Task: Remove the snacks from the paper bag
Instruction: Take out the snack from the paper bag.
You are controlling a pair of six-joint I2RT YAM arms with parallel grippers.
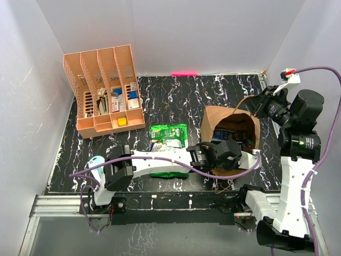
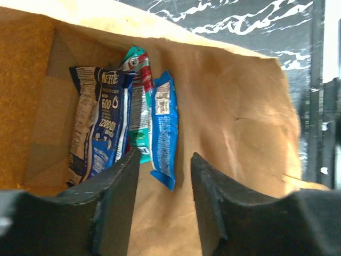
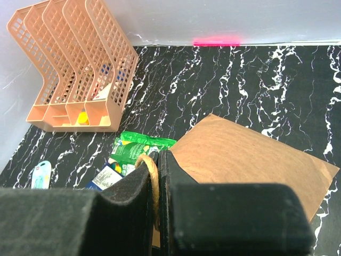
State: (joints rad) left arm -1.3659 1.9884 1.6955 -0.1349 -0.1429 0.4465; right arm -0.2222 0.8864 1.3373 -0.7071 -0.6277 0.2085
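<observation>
The brown paper bag (image 1: pixel 218 118) lies in the right middle of the table, its mouth held open. My right gripper (image 1: pixel 261 105) is shut on the bag's twisted paper handle (image 3: pixel 153 181), with the bag's outer side (image 3: pixel 250 160) beneath it. My left gripper (image 1: pixel 232 148) is open at the bag's mouth. Its view looks inside (image 2: pixel 165 166): a dark blue packet (image 2: pixel 98 128), a teal and red packet (image 2: pixel 139 101) and a bright blue packet (image 2: pixel 164 128) stand against the bag's far end, just beyond the fingertips and untouched. Green packets (image 1: pixel 168 136) lie on the table left of the bag.
The peach-orange organiser (image 1: pixel 104 88) with small items stands at the back left. A light-blue and white gadget (image 1: pixel 96 162) lies at the front left. Another green packet (image 1: pixel 169 175) lies under my left arm. White walls close in the table's sides and back.
</observation>
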